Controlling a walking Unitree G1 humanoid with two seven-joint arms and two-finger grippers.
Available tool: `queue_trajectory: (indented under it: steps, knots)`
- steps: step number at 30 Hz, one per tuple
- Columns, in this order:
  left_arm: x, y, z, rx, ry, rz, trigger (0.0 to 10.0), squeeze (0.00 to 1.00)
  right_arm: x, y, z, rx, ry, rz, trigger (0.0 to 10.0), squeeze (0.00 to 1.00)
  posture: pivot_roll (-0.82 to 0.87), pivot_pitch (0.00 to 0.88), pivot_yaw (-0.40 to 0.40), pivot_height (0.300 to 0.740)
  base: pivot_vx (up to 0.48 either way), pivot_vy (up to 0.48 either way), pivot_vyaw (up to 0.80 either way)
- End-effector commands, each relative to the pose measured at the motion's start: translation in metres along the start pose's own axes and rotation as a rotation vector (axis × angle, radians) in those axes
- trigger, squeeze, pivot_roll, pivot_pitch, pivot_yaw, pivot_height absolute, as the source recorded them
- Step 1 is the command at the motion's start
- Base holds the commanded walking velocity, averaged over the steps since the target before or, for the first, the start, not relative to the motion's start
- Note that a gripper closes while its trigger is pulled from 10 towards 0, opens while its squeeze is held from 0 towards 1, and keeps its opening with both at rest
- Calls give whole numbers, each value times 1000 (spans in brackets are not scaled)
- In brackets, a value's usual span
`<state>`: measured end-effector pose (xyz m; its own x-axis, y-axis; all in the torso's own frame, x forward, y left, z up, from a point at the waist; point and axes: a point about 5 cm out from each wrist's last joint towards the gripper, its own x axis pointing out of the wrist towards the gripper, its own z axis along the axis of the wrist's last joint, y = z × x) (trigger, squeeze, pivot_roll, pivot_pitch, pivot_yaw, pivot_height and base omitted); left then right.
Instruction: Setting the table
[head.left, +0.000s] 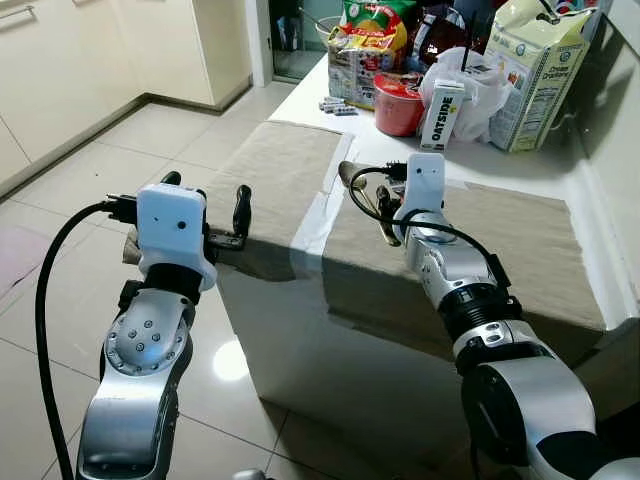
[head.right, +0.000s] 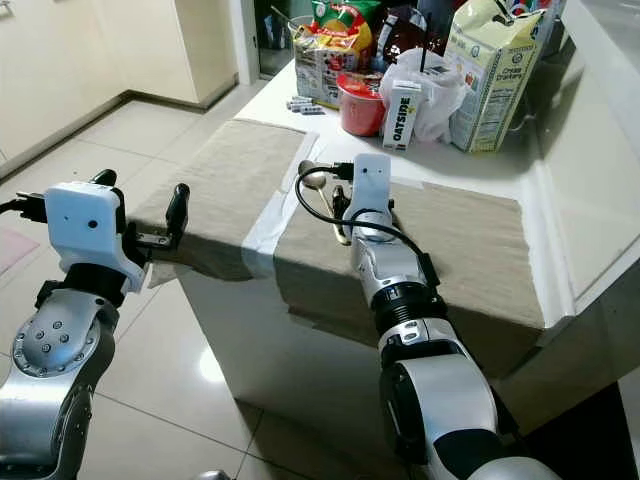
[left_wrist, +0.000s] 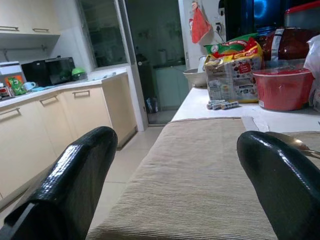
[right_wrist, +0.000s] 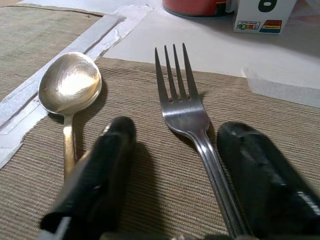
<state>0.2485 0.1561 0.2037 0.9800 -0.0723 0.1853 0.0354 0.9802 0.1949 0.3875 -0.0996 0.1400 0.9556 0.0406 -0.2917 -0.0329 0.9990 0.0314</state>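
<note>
- The fork (right_wrist: 189, 107) is polished metal, smooth and shiny.
- The spoon (right_wrist: 70, 86) has a bright, mirror-like metal bowl and a duller, yellowish handle.
- Both placemats (head.left: 520, 235) are coarse ribbed beige cloth, matt.
- The counter (head.left: 300, 100) is smooth and white.
- The right claw (right_wrist: 175, 165) has glossy black plastic fingers (right_wrist: 260, 170).
- The floor (head.left: 60, 300) is glossy pale tile.

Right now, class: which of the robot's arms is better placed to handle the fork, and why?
The right. The right gripper is open over the fork on the placemat, beside the spoon. The left gripper hovers off the table's edge.
</note>
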Motion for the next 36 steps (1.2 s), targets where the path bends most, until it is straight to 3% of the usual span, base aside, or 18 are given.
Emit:
queue_trajectory:
  steps: [1, 18, 23, 27, 29, 31, 36]
  knots:
    - [1, 0, 6, 8, -23, -8, 10000, 0, -3, 0, -40, 10, 162, 5, 0, 0, 77, 15, 29, 728, 0, 0, 0]
    - [2, 0, 5, 8, -23, -8, 10000, 0, -5, -1, -39, -27, 116, 13, 0, 0, 72, 21, 28, 728, 0, 0, 0]
    - [2, 0, 5, 8, -24, -6, 10000, 0, -5, 1, -31, -69, 53, 12, 0, 0, 72, 21, 28, 728, 0, 0, 0]
    - [3, 1, 6, 9, -27, -3, 10000, 0, -7, 5, 2, -132, -151, 4, 0, 0, 73, 25, 31, 728, 0, 0, 0]
    - [3, 1, 6, 9, -27, -2, 10000, 0, -9, 6, 9, -140, -199, 2, 0, 0, 72, 25, 31, 728, 0, 0, 0]
    - [4, 1, 6, 8, -28, 0, 10000, 0, -14, 9, 32, -150, -335, -5, 0, 0, 71, 24, 30, 728, 0, 0, 0]
    - [5, 0, 6, 7, -32, -1, 10000, 0, -21, 12, 52, -153, -452, -3, 0, 0, 68, 23, 30, 728, 0, 0, 0]
